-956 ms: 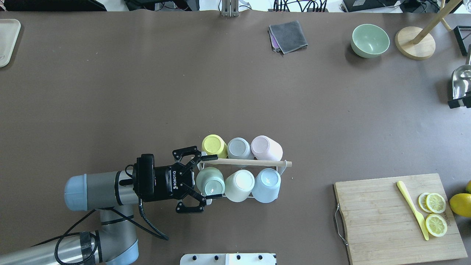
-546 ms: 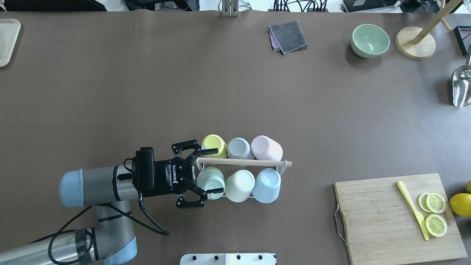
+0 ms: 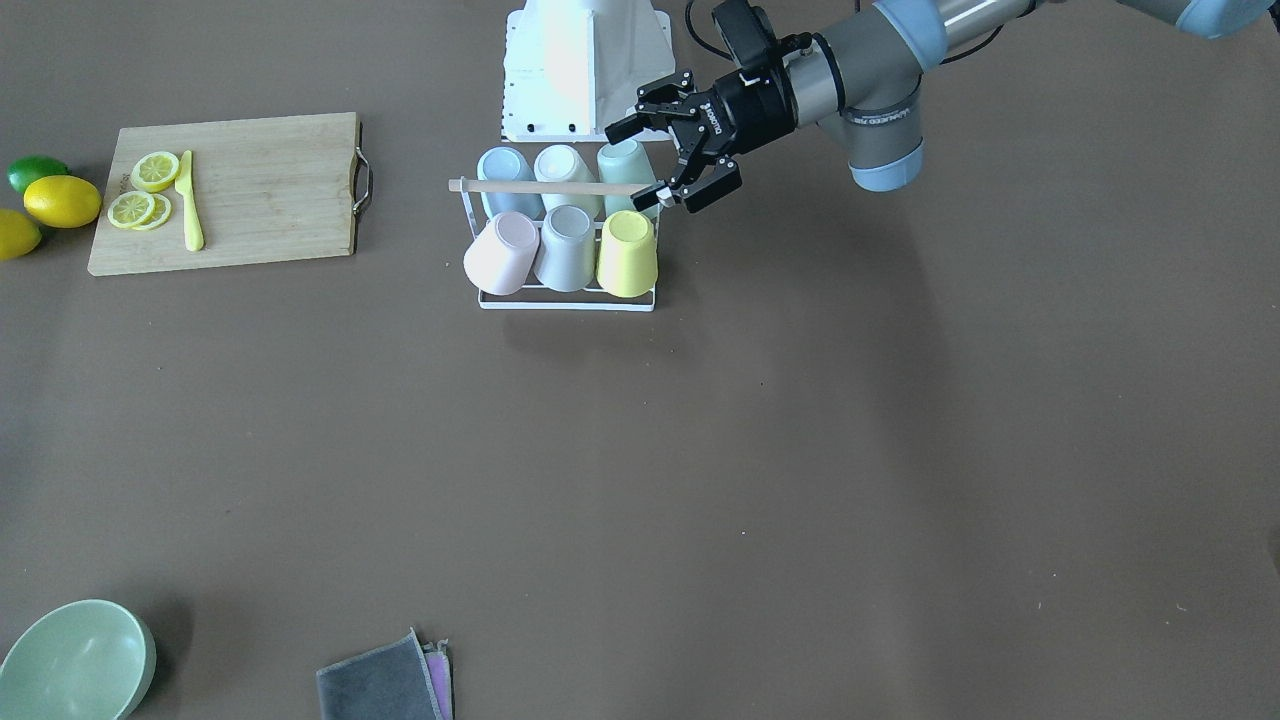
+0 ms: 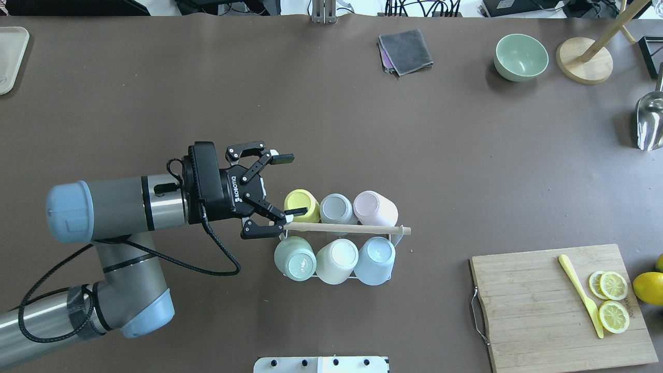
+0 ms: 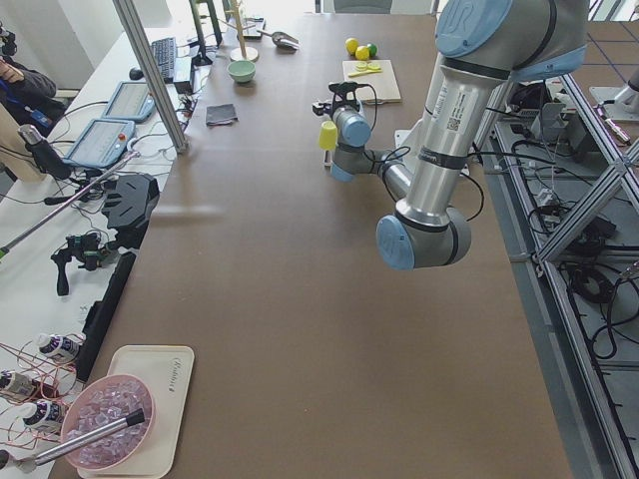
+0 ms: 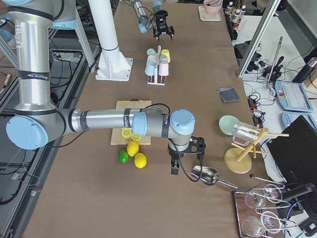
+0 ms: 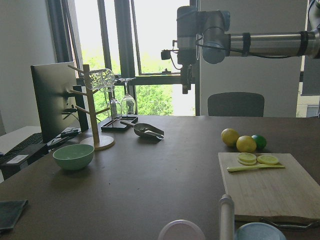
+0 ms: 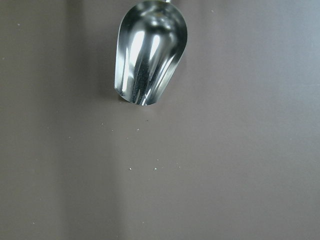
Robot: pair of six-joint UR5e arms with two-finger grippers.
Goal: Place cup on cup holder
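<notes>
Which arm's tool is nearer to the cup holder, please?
Left. The left tool hangs open beside the cup holder; the right tool is far away, by the metal scoop.

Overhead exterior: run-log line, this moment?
left gripper open, empty | mint cup on cup holder | holder full | right gripper unclear

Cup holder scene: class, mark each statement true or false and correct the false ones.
1. The cup holder carries six cups. True.
2. The left gripper grips the green cup. False: its fingers are open, holding nothing; the green cup sits on the cup holder.
3. The yellow knife lies on the cutting board. True.
4. The green bowl holds a lemon. False: the lemon lies beside the cutting board.
</notes>
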